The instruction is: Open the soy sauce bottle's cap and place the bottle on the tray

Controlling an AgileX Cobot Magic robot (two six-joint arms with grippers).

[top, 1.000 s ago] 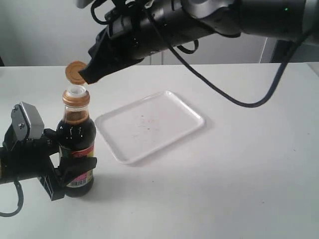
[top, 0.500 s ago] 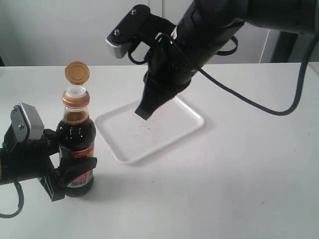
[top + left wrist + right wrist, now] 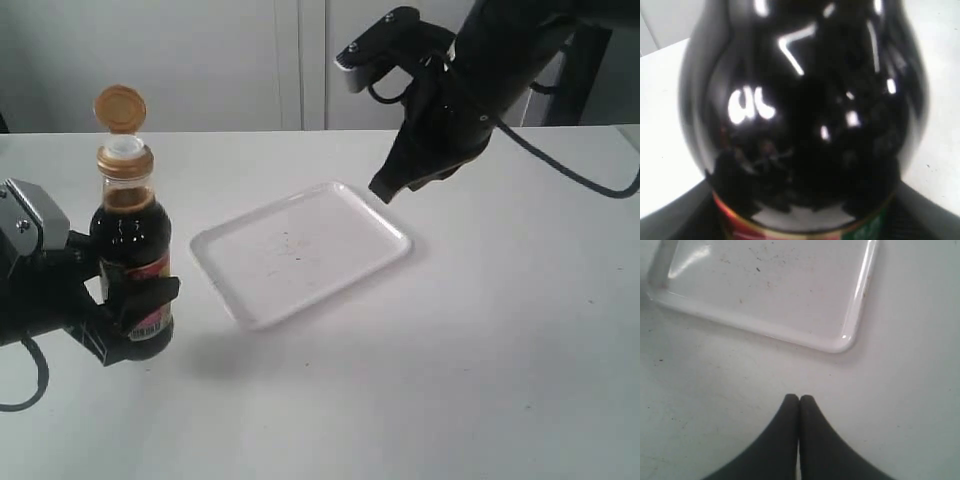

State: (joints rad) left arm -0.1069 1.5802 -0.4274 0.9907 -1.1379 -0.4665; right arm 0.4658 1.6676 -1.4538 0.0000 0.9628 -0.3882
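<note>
The soy sauce bottle (image 3: 128,240), dark liquid with a pink and yellow label, stands upright at the left. My left gripper (image 3: 135,320) is shut on its lower body. The bottle seems raised a little off the table, with its shadow to the right. Its golden cap (image 3: 120,107) is flipped up and open above the white spout (image 3: 125,147). In the left wrist view the bottle (image 3: 805,125) fills the picture. The white tray (image 3: 395,245) lies in the middle, with nothing on it. My right gripper (image 3: 382,190) hovers shut and holding nothing by the tray's far right corner. In the right wrist view its tips (image 3: 799,399) point at bare table beside the tray (image 3: 790,300).
The white table (image 3: 480,360) stretches right and forward of the tray. The right arm's black cable (image 3: 560,170) hangs over the table at the back right. A wall and cabinet doors stand behind the table.
My left gripper has carried the bottle left and upward. The right arm has swung away from the open cap, across the tray to its far right corner.
</note>
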